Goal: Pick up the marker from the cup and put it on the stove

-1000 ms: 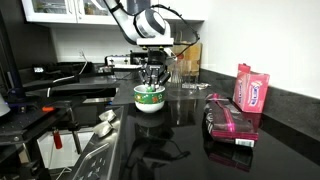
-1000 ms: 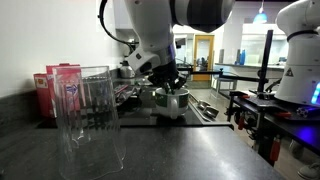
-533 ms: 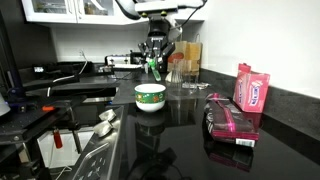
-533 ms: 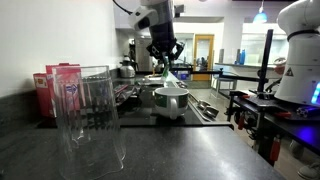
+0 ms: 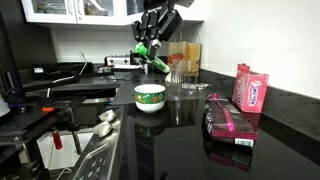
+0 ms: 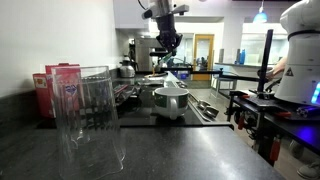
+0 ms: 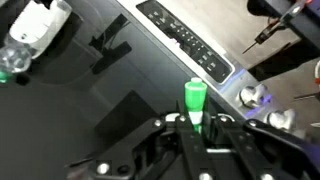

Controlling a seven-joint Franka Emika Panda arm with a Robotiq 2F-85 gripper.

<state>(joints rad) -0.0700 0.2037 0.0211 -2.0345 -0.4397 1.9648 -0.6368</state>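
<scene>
My gripper (image 5: pixel 152 42) is raised high above the counter, shut on the green marker (image 5: pixel 157 62), which hangs tilted below the fingers. In the other exterior view the gripper (image 6: pixel 165 42) holds the marker (image 6: pixel 172 75) beyond the cup (image 6: pixel 171 101). The white cup with the green band (image 5: pixel 149 97) stands on the glossy black stove top (image 5: pixel 170 130), below and to one side of the gripper. In the wrist view the marker (image 7: pixel 194 101) sticks out between my gripper's (image 7: pixel 196 130) closed fingers, over the black stove (image 7: pixel 90 90).
A clear glass (image 5: pixel 176 68) stands behind the cup; a big clear glass (image 6: pixel 92 120) fills the near left of an exterior view. Pink boxes (image 5: pixel 251 88) and a dark pink packet (image 5: pixel 228 120) lie at the right. A control strip (image 7: pixel 185 45) runs along the stove's edge.
My gripper has risen from inside the cup to well above it and to one side, lifting the green marker out, and has tilted.
</scene>
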